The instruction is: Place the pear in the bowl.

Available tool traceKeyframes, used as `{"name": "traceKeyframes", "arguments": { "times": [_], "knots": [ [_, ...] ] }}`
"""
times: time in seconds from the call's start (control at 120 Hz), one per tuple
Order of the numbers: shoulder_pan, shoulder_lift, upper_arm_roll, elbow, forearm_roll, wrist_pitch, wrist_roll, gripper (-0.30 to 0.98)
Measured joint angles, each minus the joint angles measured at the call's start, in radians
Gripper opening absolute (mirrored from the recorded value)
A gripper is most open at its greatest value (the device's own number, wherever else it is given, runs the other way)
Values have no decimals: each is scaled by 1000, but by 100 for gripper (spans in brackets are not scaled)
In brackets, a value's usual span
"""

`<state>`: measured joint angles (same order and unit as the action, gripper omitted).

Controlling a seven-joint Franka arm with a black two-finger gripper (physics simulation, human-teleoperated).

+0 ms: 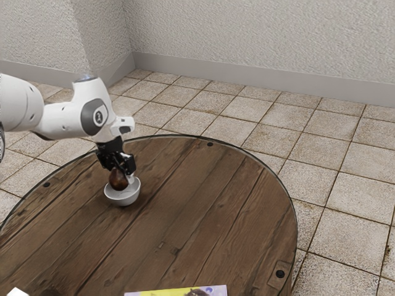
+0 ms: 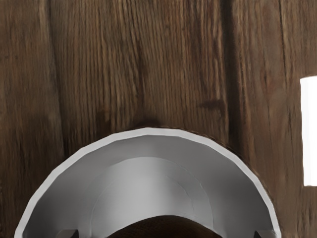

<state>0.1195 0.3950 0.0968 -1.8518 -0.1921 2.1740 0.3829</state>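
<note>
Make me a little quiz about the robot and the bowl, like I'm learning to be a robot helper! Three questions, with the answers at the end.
1. Pick one: what is under the body of the tool, at the opening of the bowl?
A) a spoon
B) the pear
C) a banana

2. True or false: the wooden table has a square top with four sharp corners.

3. Fill in the colour: the flat printed thing at the exterior view's lower edge is partly light purple and partly bright ____.

Key: 1. B; 2. False, its edge is curved; 3. yellow
</note>
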Motion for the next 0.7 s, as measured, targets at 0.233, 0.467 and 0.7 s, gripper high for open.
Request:
{"name": "traceKeyframes", "arguments": {
  "times": [0.233,0.467,0.7],
  "knots": [
    [-1,12,0,10,7,-11,5,53],
    [-33,-145,-11,12,59,-63,12,63],
    [-127,-295,-102,181,174,-242,62,67]
  ]
}}
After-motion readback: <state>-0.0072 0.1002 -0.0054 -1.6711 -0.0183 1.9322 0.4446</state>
